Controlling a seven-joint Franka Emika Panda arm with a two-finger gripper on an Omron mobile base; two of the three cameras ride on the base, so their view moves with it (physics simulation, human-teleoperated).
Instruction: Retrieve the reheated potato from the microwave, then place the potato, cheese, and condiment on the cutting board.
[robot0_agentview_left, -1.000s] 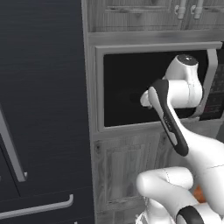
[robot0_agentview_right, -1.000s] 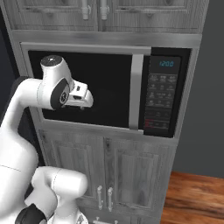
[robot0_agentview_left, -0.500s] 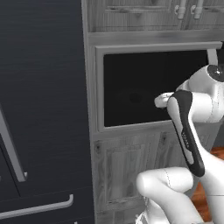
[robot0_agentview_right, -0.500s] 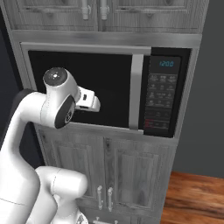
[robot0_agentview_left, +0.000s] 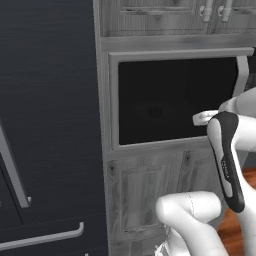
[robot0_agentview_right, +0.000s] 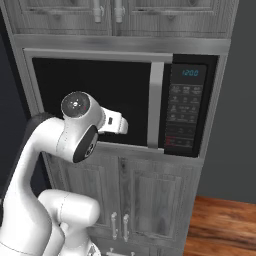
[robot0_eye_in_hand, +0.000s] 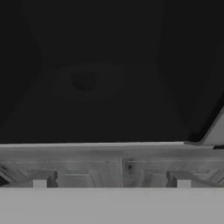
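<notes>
- Left base view, far left: dark tall panel (robot0_agentview_left: 50, 115) with a pale bar handle (robot0_agentview_left: 42, 239) low down; next to it the grey wooden cabinet column.
- Centre: the microwave (robot0_agentview_left: 175, 100), built into that column, door shut, black glass facing out. A dim round shape shows behind the glass, likely the potato (robot0_agentview_left: 154, 111) on its turntable; too dark to be sure.
- Right of the glass: the vertical grey door handle (robot0_agentview_right: 156, 105), then the control panel (robot0_agentview_right: 184, 110) with its lit display.
- Change: a second ago the arm's wrist stood high, in front of the upper half of the glass. It has since dropped and swung toward the handle side; the gripper (robot0_agentview_left: 204, 118) now sits near the door's lower edge, short of the handle.
- Claw: in the hand view the two fingertips (robot0_eye_in_hand: 40, 180) stand wide apart, nothing between them. Empty. Door's lower rim and cabinet top lie just ahead of them.
- Meaning: reads as lining up on the handle. Door not yet opened, so the potato stays locked in; retrieval has barely begun.
- Cheese, condiment and cutting board: whereabouts unknown from where I stand.
</notes>
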